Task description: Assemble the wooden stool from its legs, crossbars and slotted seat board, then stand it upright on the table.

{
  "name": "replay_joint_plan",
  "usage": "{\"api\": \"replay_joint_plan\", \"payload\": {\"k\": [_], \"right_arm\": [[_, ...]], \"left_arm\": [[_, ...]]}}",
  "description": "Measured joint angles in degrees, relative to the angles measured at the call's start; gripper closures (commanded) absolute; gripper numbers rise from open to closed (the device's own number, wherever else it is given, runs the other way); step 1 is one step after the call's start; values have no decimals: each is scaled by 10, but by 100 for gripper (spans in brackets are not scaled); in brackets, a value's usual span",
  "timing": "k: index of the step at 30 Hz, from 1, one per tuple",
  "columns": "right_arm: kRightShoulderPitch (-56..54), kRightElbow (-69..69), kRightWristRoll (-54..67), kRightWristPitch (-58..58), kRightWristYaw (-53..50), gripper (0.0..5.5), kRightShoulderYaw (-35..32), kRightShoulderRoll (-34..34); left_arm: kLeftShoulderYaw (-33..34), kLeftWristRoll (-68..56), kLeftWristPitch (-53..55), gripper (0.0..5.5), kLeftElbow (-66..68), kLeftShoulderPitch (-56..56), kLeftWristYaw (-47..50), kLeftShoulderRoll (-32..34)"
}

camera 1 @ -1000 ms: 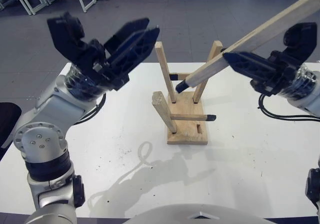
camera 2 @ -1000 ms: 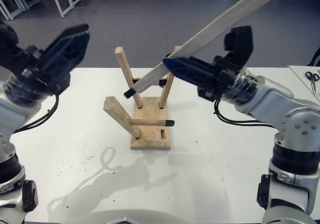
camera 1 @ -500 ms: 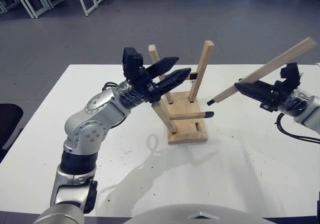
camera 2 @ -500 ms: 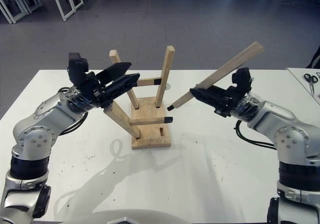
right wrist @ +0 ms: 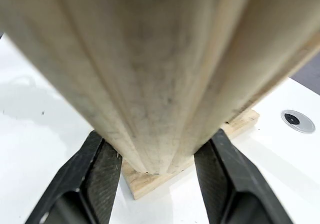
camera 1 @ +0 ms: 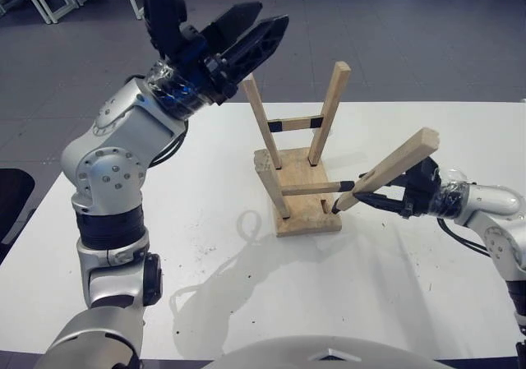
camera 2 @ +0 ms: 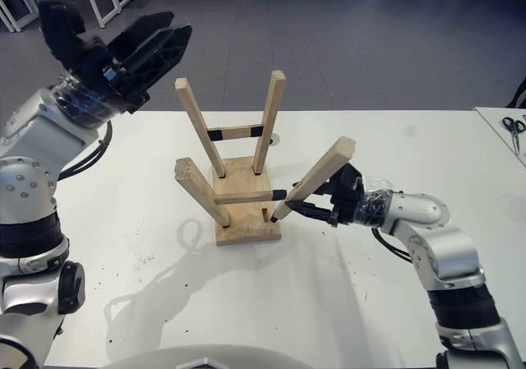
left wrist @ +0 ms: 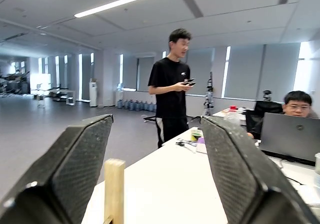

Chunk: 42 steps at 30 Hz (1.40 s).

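Seat board [camera 1: 308,213]: flat on the white table [camera 1: 189,188], centre of frame, underside up, slots showing near its near right corner.
Far-left leg [camera 1: 260,122]: plugged into the board's far left corner, top leaning a bit toward left of frame.
Far-right leg [camera 1: 329,113]: plugged into the far right corner, top leaning slightly right.
Upper crossbar [camera 1: 296,124]: bridges those two legs about halfway up, dark wrap at both ends.
Near-left leg [camera 1: 271,184]: in the near left corner, tilted hard toward left of frame.
Lower crossbar [camera 1: 312,190]: one end in the near-left leg, runs right, dark-tipped free end hangs over the board's right edge.
Fourth leg [camera 1: 393,170]: slanted, top end up toward right of frame, dark lower end down at the board's near right corner, just beside the lower crossbar's free tip. I can't tell if it sits in the slot.
Right gripper [camera 1: 366,198]: right of centre, low over the table, jaws clamped on the lower part of the fourth leg. My right wrist view has that leg [right wrist: 165,74] squeezed between both jaws, with the board [right wrist: 240,126] behind it.
Left gripper [camera 1: 271,16]: upper left of frame, raised high, jaws spread wide, nothing in them. I see it above the far-left leg's top, not touching. In my left wrist view a leg's top end sits in the gap between the jaws.
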Motion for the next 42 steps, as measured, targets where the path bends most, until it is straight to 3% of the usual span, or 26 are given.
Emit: {"api": "replay_joint_plan", "payload": {"k": [15, 31, 42], "right_arm": [[-106, 272, -131, -335, 58, 347, 75, 114], [-158, 345, -173, -388, 8, 348, 55, 162], [-200, 475, -222, -543, 34, 348, 96, 165]], "left_arm": [[2, 35, 0, 226, -1, 60, -16, -5], [2, 38, 0, 226, 3, 60, -27, -13], [-3, 41, 2, 226, 2, 60, -29, -15]]}}
